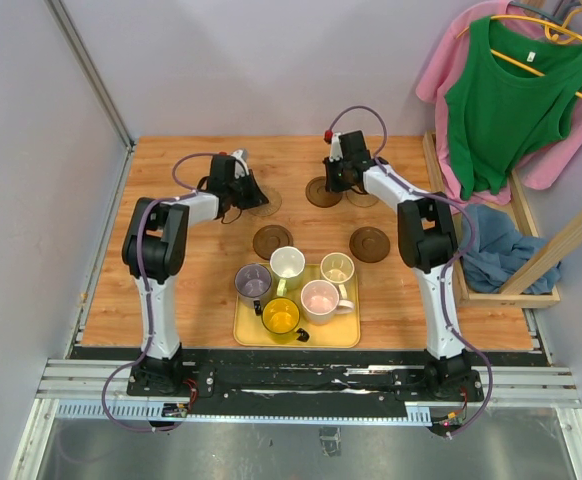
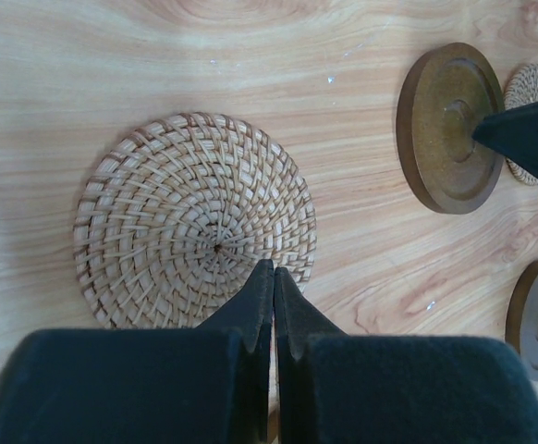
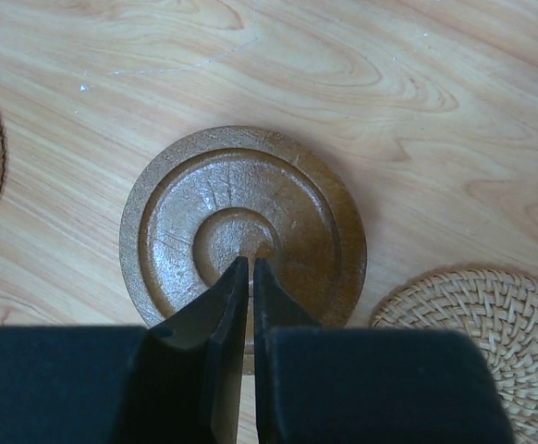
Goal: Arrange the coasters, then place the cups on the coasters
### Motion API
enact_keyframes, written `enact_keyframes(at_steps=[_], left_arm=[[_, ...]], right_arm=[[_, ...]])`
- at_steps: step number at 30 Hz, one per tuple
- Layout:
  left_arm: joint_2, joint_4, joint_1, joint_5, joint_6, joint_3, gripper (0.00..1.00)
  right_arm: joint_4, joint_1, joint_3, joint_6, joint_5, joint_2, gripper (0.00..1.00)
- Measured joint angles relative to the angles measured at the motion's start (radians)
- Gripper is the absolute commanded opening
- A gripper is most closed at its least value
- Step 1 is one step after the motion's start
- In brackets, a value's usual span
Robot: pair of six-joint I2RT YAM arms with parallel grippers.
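A yellow rectangular plastic tray (image 1: 346, 335) is seen at the near middle of the wooden table (image 1: 171, 290). Five small handled mugs are held in it, all upright and crowded together. A grey-purple mug (image 1: 253, 283) is placed at the left and a white mug (image 1: 287, 263) at the rear middle. A cream mug (image 1: 337, 268) is at the rear right, a pink mug (image 1: 320, 299) in front of it, and a yellow mug (image 1: 280, 317) at the near edge.

Five round coasters are laid on the wood beyond the tray, the mugs not yet set on them. A tan woven coaster (image 2: 195, 217) lies at the far left. The left gripper (image 2: 274, 273) is held over its near edge, fingers pressed together on nothing. A dark brown ringed coaster (image 3: 241, 231) lies at the far middle. The right gripper (image 3: 250, 264) is poised over its centre, fingers drawn together to a hairline slit with nothing clamped. Whether either tip touches its disc cannot be told. A second woven coaster (image 3: 477, 342) lies just beside the ringed one, on its right. A left brown coaster (image 1: 272, 241) and a right brown coaster (image 1: 370, 244) lie nearer the tray, well apart.

Beside the table at the right, a blue cloth (image 1: 491, 250) is heaped in a wooden crate (image 1: 511, 297). A green sleeveless top (image 1: 506, 100) is hung above it over a pink garment (image 1: 451, 45).
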Motion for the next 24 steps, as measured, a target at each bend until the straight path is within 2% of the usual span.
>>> enact_keyframes(at_steps=[14, 24], left_arm=[[0.087, -0.07, -0.001, 0.002, -0.015, 0.11, 0.05], [0.113, -0.09, -0.001, -0.023, -0.016, 0.159, 0.05]], right_arm=[[0.0, 0.098, -0.018, -0.004, -0.055, 0.01, 0.05], [-0.001, 0.107, -0.002, -0.004, -0.071, 0.023, 0.05]])
